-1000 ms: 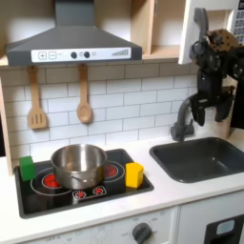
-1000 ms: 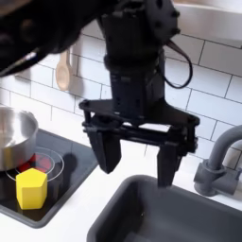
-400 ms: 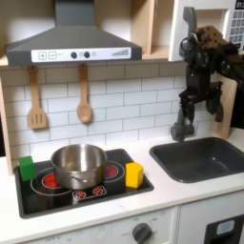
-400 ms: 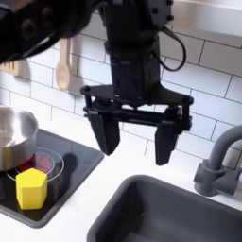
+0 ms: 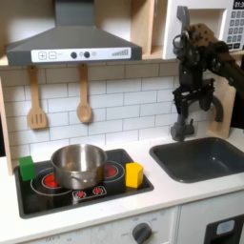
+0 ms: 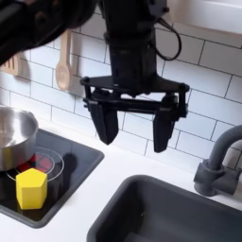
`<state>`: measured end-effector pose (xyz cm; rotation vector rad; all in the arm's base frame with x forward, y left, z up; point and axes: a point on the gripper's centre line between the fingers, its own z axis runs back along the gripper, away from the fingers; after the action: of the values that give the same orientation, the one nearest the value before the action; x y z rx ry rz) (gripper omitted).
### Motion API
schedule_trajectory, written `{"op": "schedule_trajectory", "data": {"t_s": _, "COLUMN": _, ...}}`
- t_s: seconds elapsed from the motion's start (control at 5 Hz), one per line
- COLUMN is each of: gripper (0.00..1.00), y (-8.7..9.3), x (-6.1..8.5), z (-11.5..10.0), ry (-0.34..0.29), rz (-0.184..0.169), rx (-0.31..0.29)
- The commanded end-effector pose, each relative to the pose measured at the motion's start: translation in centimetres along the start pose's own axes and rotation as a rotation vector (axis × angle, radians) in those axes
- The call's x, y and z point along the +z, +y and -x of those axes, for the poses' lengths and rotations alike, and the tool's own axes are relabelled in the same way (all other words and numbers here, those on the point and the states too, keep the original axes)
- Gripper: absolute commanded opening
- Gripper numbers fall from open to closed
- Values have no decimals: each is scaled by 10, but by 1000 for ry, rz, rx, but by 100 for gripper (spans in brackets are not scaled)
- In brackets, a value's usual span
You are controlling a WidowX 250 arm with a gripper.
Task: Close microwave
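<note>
Hovering my black gripper point(image 6: 132, 128) spread open, I judge the white toy microwave's point(image 5: 232, 27) light hinged door needs only a push.

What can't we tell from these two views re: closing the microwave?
- Microwave: cut off by the first exterior view's top right edge, with only part of the keypad visible; door angle cannot be told.
- Microwave handle: behind the arm in the first exterior view, unclear.
- Gripper: open above the sink in the second exterior view; contact with the door cannot be judged.
- Faucet: cut by the second exterior view's right edge.
</note>
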<state>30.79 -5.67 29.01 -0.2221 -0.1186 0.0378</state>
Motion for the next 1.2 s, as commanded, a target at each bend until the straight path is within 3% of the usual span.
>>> {"op": "schedule_trajectory", "data": {"t_s": 0.0, "gripper": 100, "y": 0, "x": 7, "z": -14, "ry": -10, "rz": 7, "rx": 13}}
{"op": "schedule_trajectory", "data": {"t_s": 1.0, "gripper": 100, "y": 3, "x": -3, "z": -39, "ry": 36, "rz": 16, "rx": 43}}
